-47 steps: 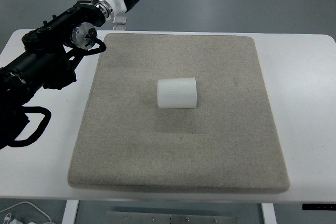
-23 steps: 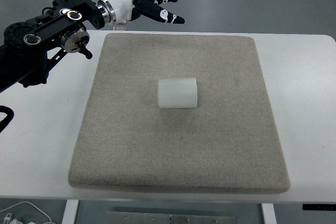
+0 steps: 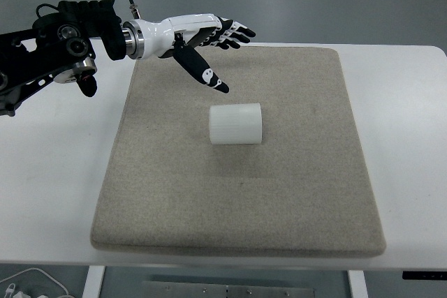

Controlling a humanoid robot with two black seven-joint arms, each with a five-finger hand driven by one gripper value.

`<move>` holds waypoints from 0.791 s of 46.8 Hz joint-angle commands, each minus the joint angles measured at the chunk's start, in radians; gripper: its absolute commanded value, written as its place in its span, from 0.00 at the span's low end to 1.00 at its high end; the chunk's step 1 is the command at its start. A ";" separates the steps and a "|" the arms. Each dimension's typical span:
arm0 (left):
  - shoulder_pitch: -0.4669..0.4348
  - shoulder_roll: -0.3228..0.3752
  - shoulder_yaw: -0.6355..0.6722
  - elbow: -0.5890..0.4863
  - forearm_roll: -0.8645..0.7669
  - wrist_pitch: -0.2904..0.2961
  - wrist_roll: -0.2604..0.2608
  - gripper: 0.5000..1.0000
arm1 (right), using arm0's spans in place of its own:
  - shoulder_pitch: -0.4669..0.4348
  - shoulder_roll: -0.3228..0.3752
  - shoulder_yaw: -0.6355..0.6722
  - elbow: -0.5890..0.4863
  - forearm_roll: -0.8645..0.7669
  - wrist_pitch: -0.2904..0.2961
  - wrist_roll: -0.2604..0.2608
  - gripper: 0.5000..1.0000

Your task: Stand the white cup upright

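White cup (image 3: 235, 123) on its side near the middle of the beige mat (image 3: 154, 193), long axis left to right, nothing touching it. Left hand (image 3: 202, 36) above the mat's far-left part, up and left of the cup, clear of it. Fingers (image 3: 234, 33) spread wide, thumb (image 3: 202, 73) angled down toward the cup, holding nothing: likely opened to close around the cup's curved side. Not yet uprighted; approach stage, by the look of it. No right hand visible.

The white cup (image 3: 235, 123) lies on its side, ribbed and plain, mid-mat (image 3: 307, 193) on the counter (image 3: 49, 193).
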 commanded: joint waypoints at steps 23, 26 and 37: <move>-0.117 -0.096 0.160 -0.049 0.108 0.001 0.214 0.98 | -0.001 0.000 0.000 0.000 0.000 0.000 0.000 0.86; -0.117 -0.116 0.177 -0.043 0.125 0.003 0.228 0.98 | -0.001 0.000 -0.001 0.000 0.000 0.000 0.000 0.86; -0.117 -0.178 0.194 0.008 0.177 0.004 0.231 0.98 | -0.001 0.000 0.000 0.000 0.000 0.000 0.000 0.86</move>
